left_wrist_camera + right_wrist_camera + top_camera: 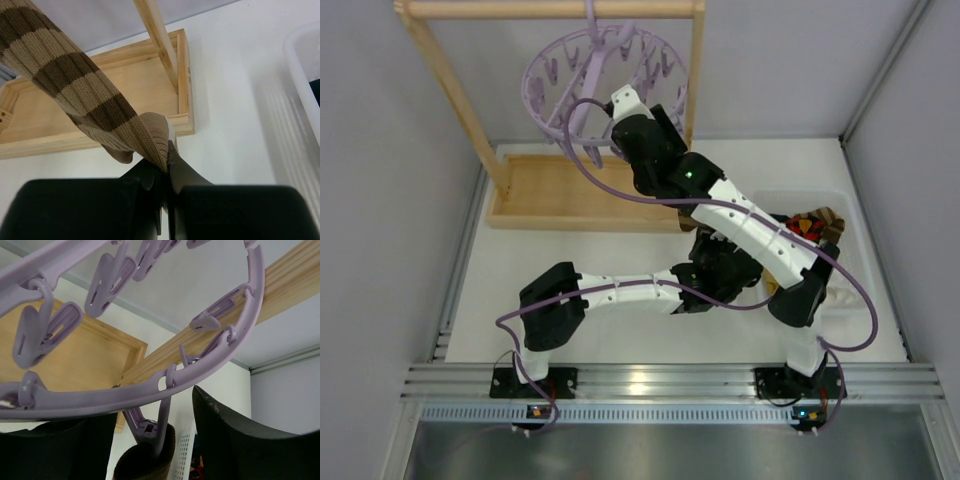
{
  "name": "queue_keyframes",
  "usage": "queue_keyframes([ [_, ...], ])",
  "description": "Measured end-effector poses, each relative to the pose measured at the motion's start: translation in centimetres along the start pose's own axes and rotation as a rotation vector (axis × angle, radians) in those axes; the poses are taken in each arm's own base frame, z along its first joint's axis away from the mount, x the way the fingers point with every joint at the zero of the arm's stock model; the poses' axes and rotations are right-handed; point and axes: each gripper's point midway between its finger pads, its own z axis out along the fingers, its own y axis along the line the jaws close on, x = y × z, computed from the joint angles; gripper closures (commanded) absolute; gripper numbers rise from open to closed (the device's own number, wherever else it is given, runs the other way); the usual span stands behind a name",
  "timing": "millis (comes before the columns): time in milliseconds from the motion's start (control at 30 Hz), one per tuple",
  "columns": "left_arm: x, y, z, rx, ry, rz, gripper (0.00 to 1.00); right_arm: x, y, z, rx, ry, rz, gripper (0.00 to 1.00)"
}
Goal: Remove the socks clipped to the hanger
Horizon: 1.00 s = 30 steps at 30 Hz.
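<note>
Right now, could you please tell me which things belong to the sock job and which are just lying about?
Job: hanger; striped sock clipped to it and held in left claw; loose socks in the bin.
Lying about: rack; bin.

You've got the hanger [588,75] hooked on the rail [550,9]: round lilac ring, cross spokes, pegs dangling. One striped sock [145,457] is clipped to it. A rim peg [159,430] bites its top edge and the sock slants down to the left gripper. This striped sock [85,85], brown and cream rib knit, runs diagonally. Its lower end is pinched in the left gripper [165,167] and its upper end is in the peg. Argyle sock [798,226], black with red diamonds, lies in the bin [850,205], touching a brownish one.
</note>
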Motion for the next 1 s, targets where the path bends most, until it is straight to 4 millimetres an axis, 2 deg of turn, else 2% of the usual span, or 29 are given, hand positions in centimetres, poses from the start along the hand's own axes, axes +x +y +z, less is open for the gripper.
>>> queue_keyframes([
  [233, 0.0, 0.0, 0.0, 0.0, 0.0, -0.001, 1.0, -0.3, 0.1, 0.2, 0.01, -0.012, -0.006, 0.53],
  [333, 0.0, 0.0, 0.0, 0.0, 0.0, -0.006, 1.0, -0.6, 0.1, 0.0, 0.015, -0.019, -0.018, 0.69],
  [367, 0.0, 0.0, 0.0, 0.0, 0.0, -0.007, 1.0, -0.7, 0.1, -0.1, 0.017, -0.022, -0.02, 0.79],
  [433, 0.1, -0.1, 0.0, 0.003, 0.001, -0.01, 1.0, -0.9, 0.3, -0.2, 0.015, -0.031, -0.021, 0.87],
  [567, 0.8, -0.2, 0.0, 0.009, 0.008, -0.005, 1.0, -1.3, 0.5, -0.4, 0.013, -0.043, -0.012, 0.88],
  [700, 2.7, 0.6, 0.3, 0.006, 0.029, 0.013, 1.0, -1.3, 0.9, -0.3, -0.001, -0.048, -0.005, 0.88],
  [867, 5.0, 3.0, 0.1, 0.043, 0.07, 0.023, 1.0, -1.2, 2.9, 0.3, -0.065, -0.052, 0.017, 0.88],
  [1000, 4.8, 6.1, -2.2, 0.119, 0.076, -0.07, 1.0, -1.5, 4.8, 0.7, -0.128, -0.062, 0.047, 0.87],
])
